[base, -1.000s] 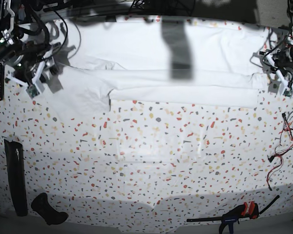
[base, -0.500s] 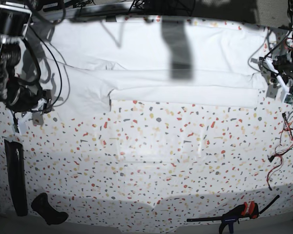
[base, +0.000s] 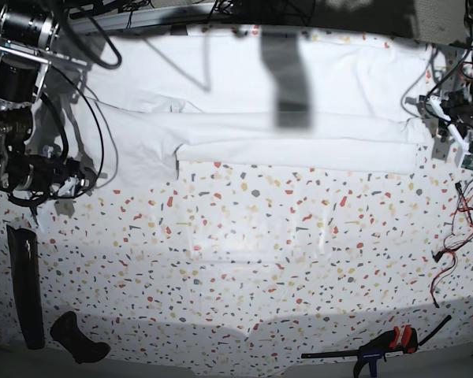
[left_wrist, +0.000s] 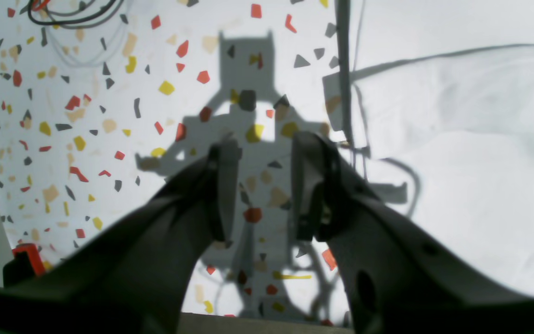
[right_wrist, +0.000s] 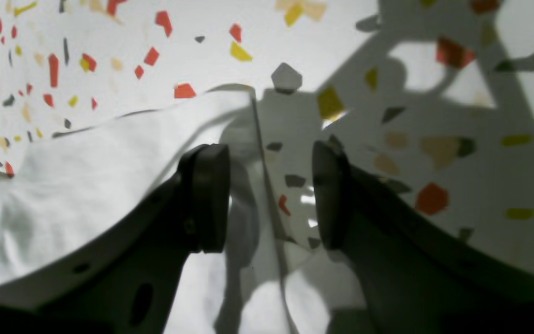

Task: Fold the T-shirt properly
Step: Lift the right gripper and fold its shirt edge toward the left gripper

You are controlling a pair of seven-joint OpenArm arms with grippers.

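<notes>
Near edge of the bench (base: 244, 260), base view: a clamp (base: 382, 348) at one corner, a dark strip (base: 25, 285) and a black handle-shaped piece (base: 77, 339) at the other. Mid bench is bare speckled sheet.

Farther back I see the T-shirt (base: 292, 118) spread flat and wide, its near edge folded into a long straight band.

Right gripper (right_wrist: 269, 195): jaws spread, nothing between them, hanging over a T-shirt (right_wrist: 86, 162) corner lying on the speckle.

Left gripper (left_wrist: 260, 185): jaws apart, empty, over speckled sheet just beside the T-shirt (left_wrist: 471, 153) edge.

Red and black wires (base: 457, 228) trail off the bench past the left arm.
</notes>
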